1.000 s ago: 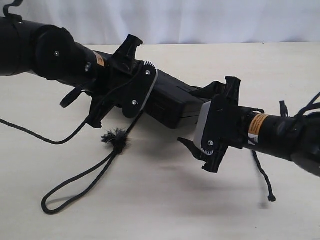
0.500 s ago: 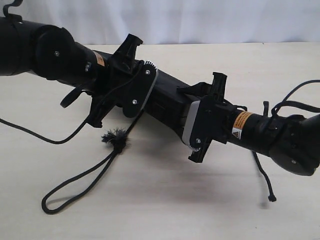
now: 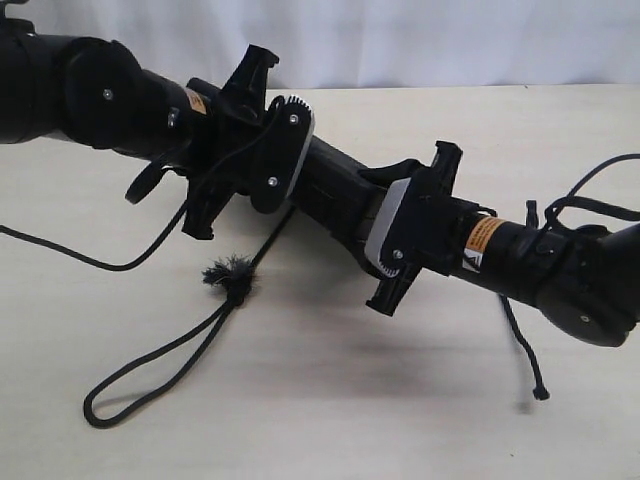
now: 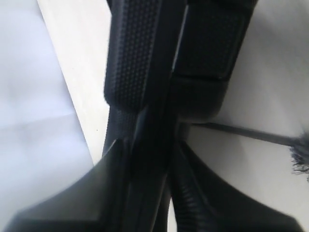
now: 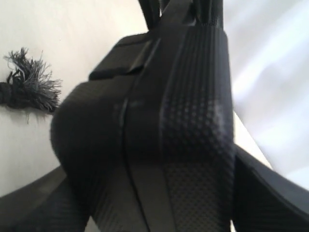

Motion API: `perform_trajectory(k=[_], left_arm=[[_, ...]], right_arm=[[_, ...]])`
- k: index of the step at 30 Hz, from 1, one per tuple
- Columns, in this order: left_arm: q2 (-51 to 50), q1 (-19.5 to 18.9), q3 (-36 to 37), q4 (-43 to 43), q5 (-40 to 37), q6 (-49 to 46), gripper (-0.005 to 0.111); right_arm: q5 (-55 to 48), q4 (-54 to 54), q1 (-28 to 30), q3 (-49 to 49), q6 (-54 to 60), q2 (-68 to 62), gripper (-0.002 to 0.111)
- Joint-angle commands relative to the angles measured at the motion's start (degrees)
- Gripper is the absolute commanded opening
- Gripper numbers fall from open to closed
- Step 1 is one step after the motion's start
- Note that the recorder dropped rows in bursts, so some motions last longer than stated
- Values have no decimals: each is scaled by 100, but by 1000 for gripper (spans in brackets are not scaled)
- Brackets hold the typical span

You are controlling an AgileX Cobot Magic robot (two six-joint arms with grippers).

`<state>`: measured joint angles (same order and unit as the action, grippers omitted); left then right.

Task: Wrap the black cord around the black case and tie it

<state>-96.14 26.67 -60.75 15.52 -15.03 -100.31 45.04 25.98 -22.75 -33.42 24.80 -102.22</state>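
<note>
Trouble first, from the wide shot: the black case (image 3: 335, 195) looks lifted and tilted over the middle of the table (image 3: 350, 410), towards its far edge, with its shadow beneath it. The left gripper (image 3: 290, 165) is clamped on one end. The right gripper (image 3: 385, 228) straddles the other end, and has closed on it. With a hold at that end too, I'd expect the case to stay up if the left one eased off. The black cord (image 3: 150, 365) isn't wrapped at all. Its loop lies towards the near left corner, and one strand climbs from the frayed tuft (image 3: 230, 272) to the case beside the left gripper, where it could catch on the jaw hardware. With both tools on the case, neither is free for the rope. A thin black strand (image 3: 525, 350) dangles under the right arm, and whether it is cord or cable I can't say. Over to the left wrist camera: textured case fills the frame between the fingers (image 4: 58, 198), held tight, with the cord a taut line just past it. Right wrist camera now: the case end sits between the jaws, the tuft on the table beyond, and the jaws are closed on the case.
</note>
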Motion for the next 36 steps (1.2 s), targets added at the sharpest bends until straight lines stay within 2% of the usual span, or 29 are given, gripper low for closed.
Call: perform_trajectory(k=[1,4,7,11,15,19,21,24,27,29,31,33,35,36], left_arm=[[71,-9,-4,363,-48,185,37],[152,-9,-4,363,-19,185,49],[351,-9,-4,363,38,244,56],[758,-9,-4,344,70,790,58],[1040,-194,-4,302,-60,2052,58],[1080,-630,-4,131,-939,2545,58],[1016,-842,-4,-252,-1692,2545,56],[833,-1077,84,-920,-2662,2545,43],[615,-1081,420,-1418,-2837,2339,31],[474,-1067,666,-1488,-2555,2142,26],[362,-1024,853,-1281,-2106,2125,25],[290,-990,891,-670,-1766,2271,25],[233,-980,860,466,-1404,2641,25],[219,-963,850,1728,-1038,2761,26]], right_arm=[[-208,-175,-2,13,-846,-18,4],[-292,-378,-2,13,-917,-18,4],[-444,-625,-2,13,-901,-7,4],[-535,-748,-2,13,-939,45,4],[-715,-748,-2,13,-1116,214,4],[-929,-748,-2,13,-1116,385,4],[-973,-748,-2,13,-1116,425,4],[-1002,-748,-2,13,-1116,435,4],[-1002,-748,-2,13,-1116,435,4],[-1002,-748,-2,13,-1116,435,4],[-1039,-748,-2,13,-1116,438,4],[-1070,-748,-2,13,-1116,438,4],[-1070,-748,-2,13,-1116,438,4],[-1070,-748,-2,13,-1116,438,4]])
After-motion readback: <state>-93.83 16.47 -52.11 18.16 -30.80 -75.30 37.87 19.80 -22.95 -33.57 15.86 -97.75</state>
